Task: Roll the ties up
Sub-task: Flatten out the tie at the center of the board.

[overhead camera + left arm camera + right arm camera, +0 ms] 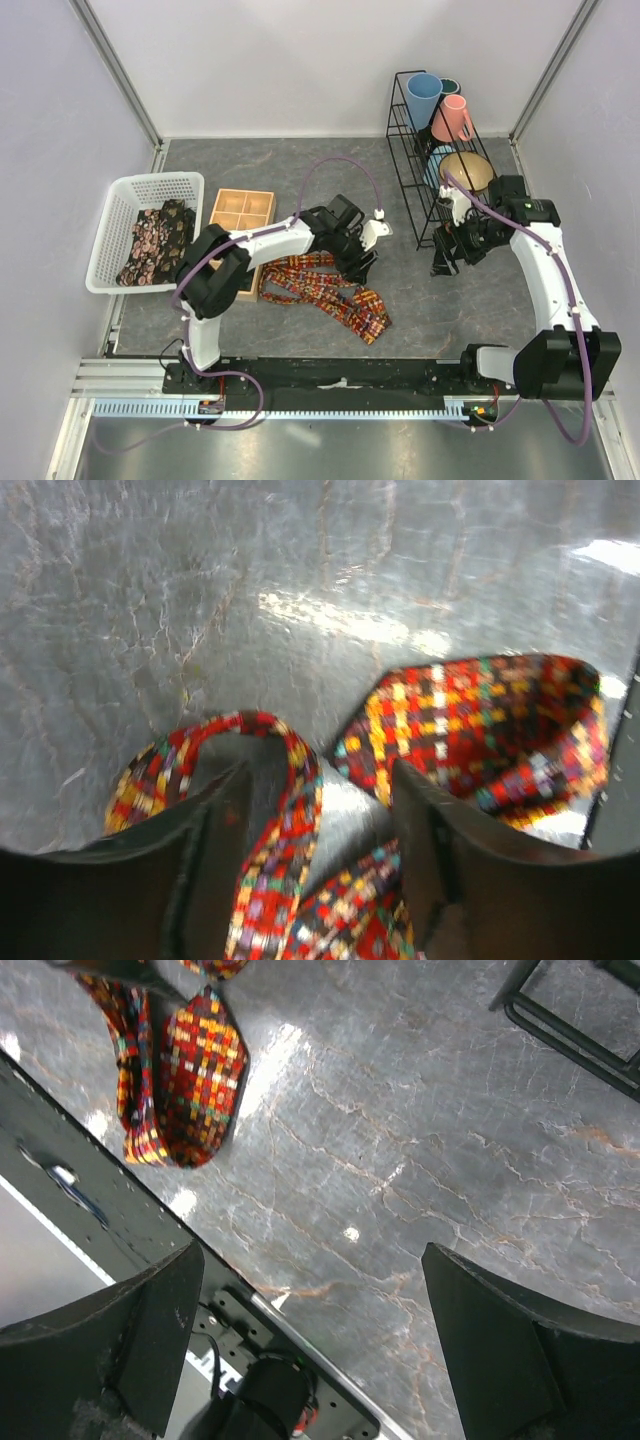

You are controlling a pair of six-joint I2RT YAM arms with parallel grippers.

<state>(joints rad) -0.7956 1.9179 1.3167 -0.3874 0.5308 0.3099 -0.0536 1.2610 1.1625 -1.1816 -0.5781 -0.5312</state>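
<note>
Red-and-yellow checked tie (330, 290): lies loose and crumpled on the grey marbled table (260, 170), mid-scene. One end sits just beside the near right corner of the wooden tray (243, 210), and the broad end trails toward the near right. It lies in folds and loops, with no part rolled.
Left gripper (358, 262): low over the far part of the checked tie, with its fingers part-way apart. In the wrist view a narrow looped strip of the tie runs up between the two fingers with a gap on either side — nothing is pinched.
Right gripper (312, 1255): well to the right, above bare table on the near side of the black wire rack (400, 150). Its jaws are spread wide with nothing between them. The broad end of the checked tie shows off to the left in the wrist view, well apart from the fingers.
Floral ties (155, 240): dark with small pinkish print, heaped in the white basket (150, 181) at the far left.
Tray: light wood, divided into compartments, standing between the basket and the checked tie. Its near part is hidden under the left arm.
Rack contents: a blue cup (422, 98) and a pink cup (452, 117) on the far side, with a tan bowl (465, 170) nearer — all at the far right, close beside the right arm.
</note>
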